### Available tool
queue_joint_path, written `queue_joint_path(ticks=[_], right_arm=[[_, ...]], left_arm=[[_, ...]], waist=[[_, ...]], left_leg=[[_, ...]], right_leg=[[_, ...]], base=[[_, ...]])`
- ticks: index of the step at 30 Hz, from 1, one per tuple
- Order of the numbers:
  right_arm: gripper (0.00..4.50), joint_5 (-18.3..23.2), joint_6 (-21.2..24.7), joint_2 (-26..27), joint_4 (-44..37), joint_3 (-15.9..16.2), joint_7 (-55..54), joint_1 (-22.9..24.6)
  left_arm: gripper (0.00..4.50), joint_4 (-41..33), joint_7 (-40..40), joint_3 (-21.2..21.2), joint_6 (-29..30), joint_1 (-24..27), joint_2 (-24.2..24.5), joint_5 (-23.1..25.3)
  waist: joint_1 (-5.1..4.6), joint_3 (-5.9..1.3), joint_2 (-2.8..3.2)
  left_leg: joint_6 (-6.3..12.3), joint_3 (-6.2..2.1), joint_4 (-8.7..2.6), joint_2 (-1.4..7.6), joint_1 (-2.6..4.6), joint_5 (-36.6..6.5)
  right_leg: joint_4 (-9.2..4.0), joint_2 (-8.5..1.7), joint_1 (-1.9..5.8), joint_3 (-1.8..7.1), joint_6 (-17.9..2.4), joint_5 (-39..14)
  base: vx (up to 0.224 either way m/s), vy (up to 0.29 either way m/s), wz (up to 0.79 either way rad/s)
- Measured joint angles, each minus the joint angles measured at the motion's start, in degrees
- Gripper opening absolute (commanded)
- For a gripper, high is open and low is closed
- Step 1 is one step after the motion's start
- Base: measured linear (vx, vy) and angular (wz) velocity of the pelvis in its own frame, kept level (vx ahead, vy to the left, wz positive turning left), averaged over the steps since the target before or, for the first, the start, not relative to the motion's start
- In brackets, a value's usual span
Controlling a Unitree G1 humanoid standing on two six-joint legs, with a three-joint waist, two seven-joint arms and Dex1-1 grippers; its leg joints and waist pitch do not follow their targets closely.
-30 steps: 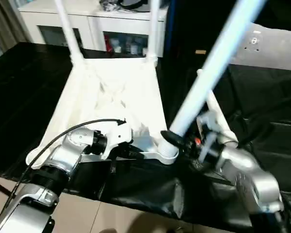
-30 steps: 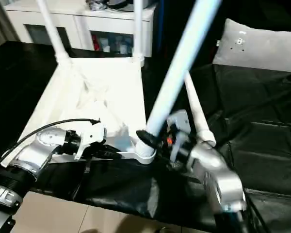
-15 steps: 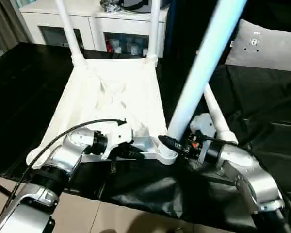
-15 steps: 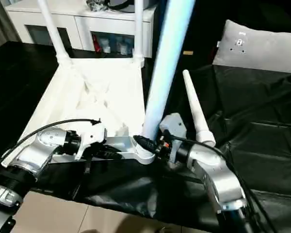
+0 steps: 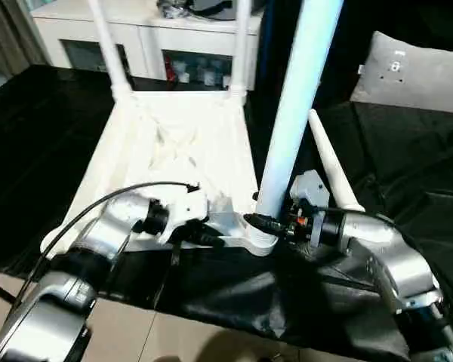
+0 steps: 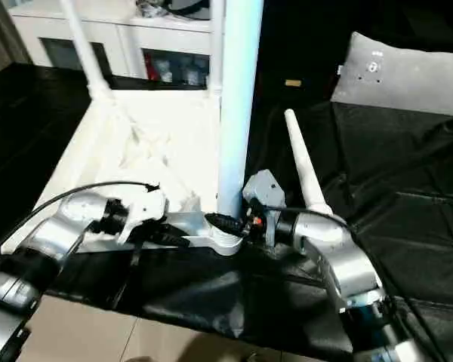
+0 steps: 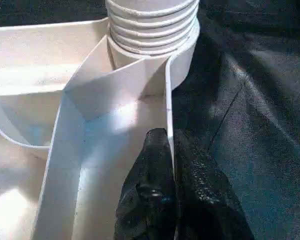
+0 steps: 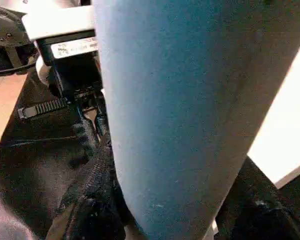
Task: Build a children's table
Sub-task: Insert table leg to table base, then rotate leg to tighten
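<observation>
My right gripper (image 5: 263, 221) was clamped on the base of a table leg (image 5: 293, 105) whose long axis ran near vertical, threaded end down in the near right corner socket (image 7: 152, 30) of the upturned table top (image 5: 177, 151). My left gripper (image 5: 211, 240) pinched the top's near edge wall just beside that socket. The top lay underside up on the black-covered surface (image 6: 408, 196); two legs (image 5: 109, 49) stood at its far corners, a loose leg (image 6: 302, 162) lay right of it.

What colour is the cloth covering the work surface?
Black; the cloth shows best in the right eye view.
</observation>
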Motion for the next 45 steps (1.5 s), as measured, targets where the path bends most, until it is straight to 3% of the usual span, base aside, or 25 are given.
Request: queue_joint_path(ticks=[6, 12, 17, 21, 26, 28, 34, 43, 44, 45], right_arm=[[1.88, -1.05, -0.01, 1.21, 2.03, 0.36, 0.45, -1.56], [1.88, -1.19, 0.14, 3.93, 3.71, 0.50, -1.27, -2.61], [1.88, -2.76, 1.12, 8.00, 4.05, 0.44, -8.81, -3.00], [1.88, -3.91, 1.42, 9.98, 4.30, 0.04, -13.38, -3.17], [1.88, -4.63, 1.84, 12.84, 7.57, -2.11, -18.35, -5.26], [1.88, -4.94, 1.83, 13.58, 9.41, -3.02, -20.10, -6.61], [1.88, -5.68, 1.82, 14.30, 10.84, -3.82, -22.10, -7.45], [1.88, -5.99, 0.03, 15.36, 13.20, -4.01, -22.19, -8.28], [2.23, -5.92, -0.01, 15.55, 13.55, -4.29, -22.07, -8.45], [2.23, -5.71, -0.01, 15.74, 13.93, -4.49, -21.99, -8.58]], left_arm=[[0.00, 4.41, -1.08, -0.26, -2.06, -2.95, 0.04, 1.42], [0.00, 4.39, -1.07, 0.22, -1.82, -2.89, 1.33, 1.56], [0.00, -5.32, 4.25, 3.60, 6.32, 3.38, 2.85, 0.92], [0.00, -17.73, 9.96, 5.82, 16.48, 10.14, 2.40, 0.05], [0.00, -32.67, 20.21, 7.32, 29.63, 17.24, -2.32, 1.99], [0.00, -35.97, 24.19, 6.49, 34.25, 17.84, -4.79, 3.24], [0.00, -36.65, 27.36, 4.19, 35.49, 16.85, -6.03, 4.92], [0.00, -38.74, 29.33, 3.01, 38.26, 16.84, -4.82, 6.62], [0.00, -38.74, 29.51, 3.02, 38.26, 16.84, -4.81, 6.62], [0.00, -38.73, 29.65, 3.02, 38.26, 16.83, -4.81, 6.62]], waist=[[-0.47, 0.08, -0.12], [-1.02, 0.07, -0.14], [-2.33, 0.10, -0.05], [-3.46, 0.17, 0.12], [-4.03, 0.16, 0.12], [-4.01, 0.18, 0.02], [-3.60, 0.17, -0.08], [-4.06, 0.16, -0.07], [-4.12, 0.16, -0.07], [-4.17, 0.16, -0.06]], left_leg=[[0.03, 0.00, -0.02, 0.02, 0.01, 0.02], [0.07, -0.01, -0.09, 0.06, 0.03, 0.04], [0.05, 0.00, -0.30, 0.16, 0.49, 0.03], [0.05, 0.16, -0.49, 0.19, 0.72, 0.01], [0.03, 0.21, -0.60, 0.19, 0.76, -0.03], [0.02, 0.22, -0.61, 0.19, 0.74, -0.02], [0.02, 0.17, -0.69, 0.19, 0.73, -0.01], [0.02, 0.11, -0.71, 0.19, 0.72, -0.01], [0.02, 0.12, -0.71, 0.19, 0.70, -0.01], [0.02, 0.11, -0.73, 0.19, 0.68, -0.01]], right_leg=[[-0.20, 0.00, 0.10, -0.03, 0.00, 0.00], [-0.37, 0.00, 0.18, -0.04, 0.00, 0.01], [-0.38, 0.00, 0.31, -0.02, -0.02, 0.02], [-0.73, 0.00, 0.41, 0.00, -0.02, 0.02], [-0.75, 0.00, 0.43, 0.03, -0.02, 0.02], [-0.76, 0.01, 0.40, 0.00, -0.02, 0.01], [-0.77, 0.03, 0.40, -0.05, 0.00, 0.01], [-1.30, 0.03, 0.43, -0.18, 0.00, 0.00], [-1.37, 0.03, 0.43, -0.18, 0.00, 0.00], [-1.52, 0.03, 0.44, -0.22, 0.00, 0.00]], base=[[0.000, 0.000, 0.00], [0.000, 0.000, 0.00], [0.000, 0.000, 0.00], [0.000, 0.000, 0.00], [0.000, 0.000, 0.00], [0.000, 0.000, 0.00], [0.000, 0.000, 0.00], [0.000, 0.000, 0.00], [0.000, 0.000, 0.00], [0.000, 0.000, 0.00]])
